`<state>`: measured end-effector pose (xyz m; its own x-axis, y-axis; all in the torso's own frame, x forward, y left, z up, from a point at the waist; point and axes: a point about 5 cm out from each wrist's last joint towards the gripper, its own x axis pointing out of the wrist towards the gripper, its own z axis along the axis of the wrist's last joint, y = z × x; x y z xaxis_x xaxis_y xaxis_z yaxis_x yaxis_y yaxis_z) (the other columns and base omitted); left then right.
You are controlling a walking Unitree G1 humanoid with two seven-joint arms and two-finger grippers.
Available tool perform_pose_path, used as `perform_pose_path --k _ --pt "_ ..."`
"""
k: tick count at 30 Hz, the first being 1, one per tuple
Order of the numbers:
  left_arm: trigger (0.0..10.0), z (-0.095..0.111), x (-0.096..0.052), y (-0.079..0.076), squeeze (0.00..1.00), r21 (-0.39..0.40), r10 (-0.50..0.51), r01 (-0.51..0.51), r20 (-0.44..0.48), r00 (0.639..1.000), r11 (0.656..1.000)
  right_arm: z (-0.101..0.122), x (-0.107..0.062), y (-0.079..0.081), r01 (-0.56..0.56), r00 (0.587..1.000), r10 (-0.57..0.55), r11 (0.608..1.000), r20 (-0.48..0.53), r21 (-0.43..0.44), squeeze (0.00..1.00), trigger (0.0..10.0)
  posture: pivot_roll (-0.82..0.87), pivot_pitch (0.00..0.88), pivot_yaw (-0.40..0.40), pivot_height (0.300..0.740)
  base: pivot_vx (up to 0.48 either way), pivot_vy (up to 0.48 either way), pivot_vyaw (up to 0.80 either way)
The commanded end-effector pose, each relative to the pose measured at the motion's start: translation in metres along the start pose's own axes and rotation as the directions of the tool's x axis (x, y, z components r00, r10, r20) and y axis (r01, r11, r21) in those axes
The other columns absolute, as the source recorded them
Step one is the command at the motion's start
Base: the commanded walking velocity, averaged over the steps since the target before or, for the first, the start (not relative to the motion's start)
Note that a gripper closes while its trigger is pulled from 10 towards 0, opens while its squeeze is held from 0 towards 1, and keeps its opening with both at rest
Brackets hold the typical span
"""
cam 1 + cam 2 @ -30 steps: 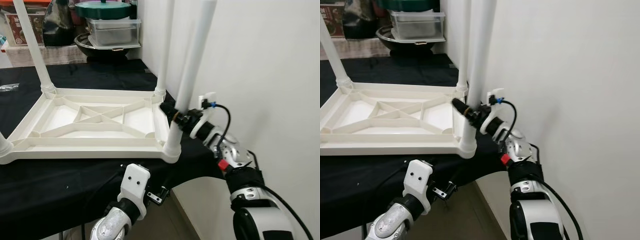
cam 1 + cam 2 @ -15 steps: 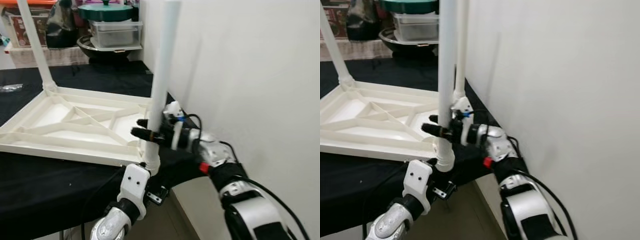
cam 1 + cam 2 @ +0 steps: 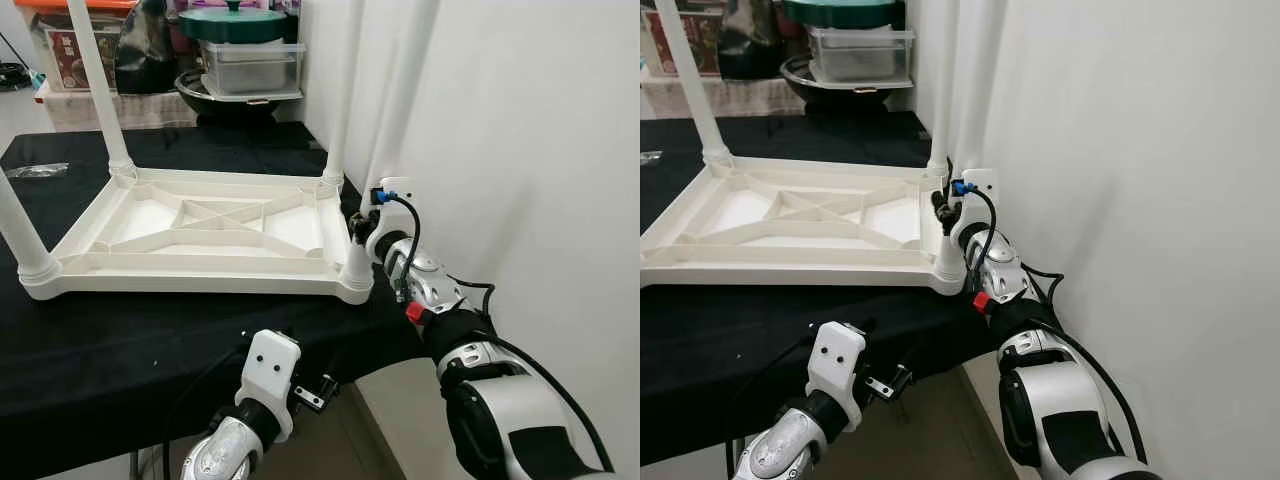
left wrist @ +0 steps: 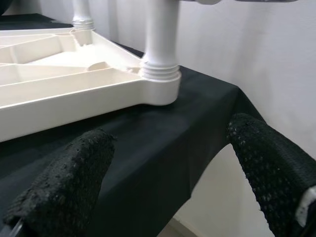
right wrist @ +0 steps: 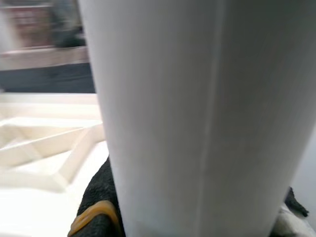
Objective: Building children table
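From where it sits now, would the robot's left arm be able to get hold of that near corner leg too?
Probably yes. The left tool hangs open above the black-clothed table's edge, facing the near corner leg; nothing lies between, though the right tool already grips that leg.

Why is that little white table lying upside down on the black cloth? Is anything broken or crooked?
Nothing looks broken. The white table top lies upside down because legs are being fitted into its corners. The right gripper grips the near right leg, which leans slightly rather than standing straight. The left gripper hangs open above the near edge of the black cloth.
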<state>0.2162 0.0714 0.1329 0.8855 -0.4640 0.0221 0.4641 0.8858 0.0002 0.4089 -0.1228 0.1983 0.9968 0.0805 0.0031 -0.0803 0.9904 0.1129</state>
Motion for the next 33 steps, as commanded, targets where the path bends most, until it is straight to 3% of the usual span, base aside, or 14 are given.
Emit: perform_pose_path --k 1,2,3,11,12,14,15,16,17,19,20,22,32,33 --pt "10.0 -0.001 0.000 0.000 0.00 0.012 -0.004 0.004 -0.008 1.000 1.000 -0.010 -0.002 -0.017 0.141 0.989 -0.140 0.990 -0.055 0.021 0.00 0.0 0.09 0.014 -0.103 0.740 0.000 0.000 0.00" --pt "10.0 -0.001 0.000 0.000 0.00 0.012 -0.004 0.004 -0.008 1.000 1.000 -0.010 -0.002 -0.017 0.141 0.989 -0.140 0.990 -0.055 0.021 0.00 0.0 0.09 0.014 -0.103 0.740 0.000 0.000 0.00" --pt "10.0 -0.001 0.000 0.000 0.00 0.013 -0.005 0.005 -0.008 1.000 1.000 -0.015 -0.007 -0.015 0.226 0.974 -0.223 0.972 -0.045 0.071 1.00 10.0 0.09 0.018 -0.101 0.740 0.000 0.000 0.00" --pt "10.0 -0.001 0.001 0.000 0.00 0.016 -0.004 0.004 -0.007 1.000 1.000 -0.004 -0.015 0.011 0.026 0.988 -0.047 0.990 0.148 0.139 1.00 10.0 0.09 0.019 -0.105 0.740 0.000 0.000 0.00" --pt "10.0 -0.001 0.001 0.000 0.00 0.015 -0.002 0.002 -0.007 1.000 1.000 -0.002 -0.013 0.017 -0.109 0.985 0.079 0.974 0.154 0.198 0.00 10.0 0.09 0.020 -0.102 0.740 0.000 0.000 0.00" --pt "10.0 -0.001 0.001 0.001 0.00 0.015 -0.002 0.002 -0.006 1.000 1.000 0.007 -0.021 0.029 -0.570 0.821 0.538 0.791 0.192 0.222 0.00 10.0 0.09 0.020 -0.100 0.740 0.000 0.000 0.00" --pt "10.0 -0.001 0.001 0.001 0.00 0.015 -0.002 0.002 -0.006 1.000 1.000 0.007 -0.021 0.029 -0.570 0.821 0.538 0.791 0.192 0.222 0.00 10.0 0.09 0.020 -0.100 0.740 0.000 0.000 0.00" --pt "10.0 0.000 0.001 0.001 0.00 0.015 -0.003 0.003 -0.006 1.000 1.000 0.010 -0.030 0.031 -0.740 0.672 0.711 0.642 0.208 0.200 0.00 10.0 0.09 0.020 -0.100 0.740 0.000 0.000 0.00" --pt "10.0 0.000 0.001 0.001 0.00 0.015 -0.003 0.003 -0.006 1.000 1.000 0.010 -0.030 0.031 -0.740 0.672 0.711 0.642 0.208 0.200 0.00 10.0 0.09 0.020 -0.100 0.740 0.000 0.000 0.00" --pt "10.0 0.000 0.001 0.001 0.00 0.016 -0.003 0.003 -0.005 1.000 1.000 0.013 -0.048 0.030 -0.910 0.411 0.894 0.393 0.178 0.130 0.00 10.0 0.09 0.020 -0.102 0.740 0.000 0.000 0.00" --pt "10.0 0.000 0.001 0.001 0.00 0.016 -0.003 0.003 -0.005 1.000 1.000 0.013 -0.048 0.030 -0.910 0.411 0.894 0.393 0.178 0.130 0.00 10.0 0.09 0.020 -0.102 0.740 0.000 0.000 0.00" --pt "10.0 0.000 0.001 0.001 0.00 0.017 -0.001 0.001 -0.004 1.000 1.000 0.017 -0.061 0.030 -0.965 0.249 0.952 0.227 0.176 0.134 0.00 10.0 0.10 0.022 -0.105 0.740 0.000 0.000 0.00" --pt "10.0 0.001 0.000 0.001 0.00 0.017 0.005 -0.005 -0.001 1.000 1.000 0.016 -0.051 0.065 -0.981 0.193 0.981 0.193 0.030 -0.014 0.00 10.0 0.11 0.028 -0.112 0.740 0.000 0.000 0.00" --pt "10.0 0.001 0.000 0.001 0.00 0.016 0.007 -0.007 -0.001 1.000 1.000 0.012 -0.051 0.073 -0.977 0.210 0.978 0.210 0.012 -0.034 0.00 7.7 0.11 0.028 -0.112 0.740 0.000 0.000 0.00"
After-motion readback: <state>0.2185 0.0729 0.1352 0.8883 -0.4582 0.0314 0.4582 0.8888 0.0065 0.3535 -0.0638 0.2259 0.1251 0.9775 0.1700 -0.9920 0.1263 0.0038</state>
